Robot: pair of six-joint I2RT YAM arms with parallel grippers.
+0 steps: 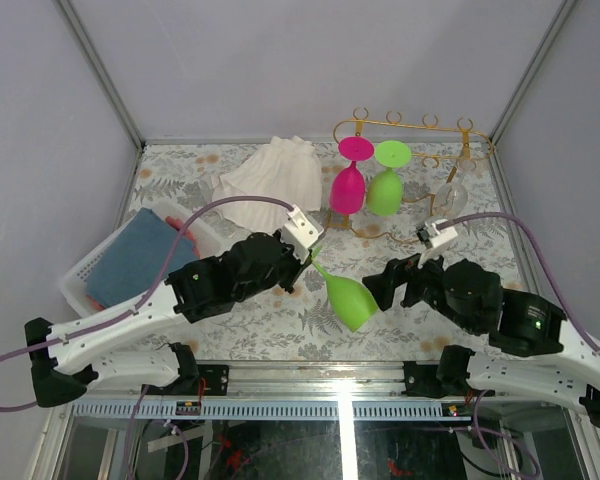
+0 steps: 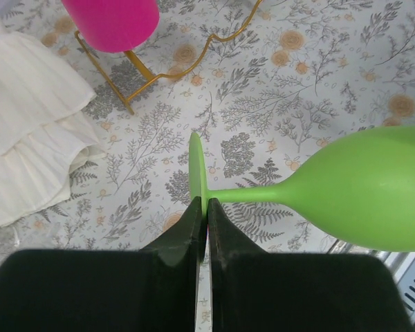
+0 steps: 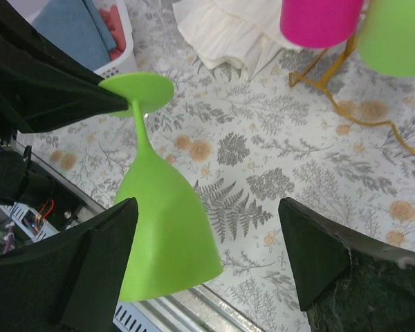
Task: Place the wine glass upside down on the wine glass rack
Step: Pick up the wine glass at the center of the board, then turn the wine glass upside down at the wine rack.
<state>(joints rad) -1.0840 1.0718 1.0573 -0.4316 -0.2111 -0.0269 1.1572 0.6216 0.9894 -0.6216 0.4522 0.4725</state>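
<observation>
Above the tabletop (image 1: 280, 325), we hold the wine glass (image 1: 348, 297) sideways. Our left pincer (image 2: 206, 205) clenches its foot, presenting the bowl to our right pincer (image 3: 207, 211), which is spread beside it. The wine glass rack (image 1: 425, 126) stands well beyond.

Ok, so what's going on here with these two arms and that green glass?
The left arm's fingers are shut on the foot of a green wine glass, holding it tilted above the table. The right arm's fingers are open beside its bowl, not closed on it, which looks like a handover. At the back, the gold rack already holds a pink glass and another green glass upside down.
</observation>
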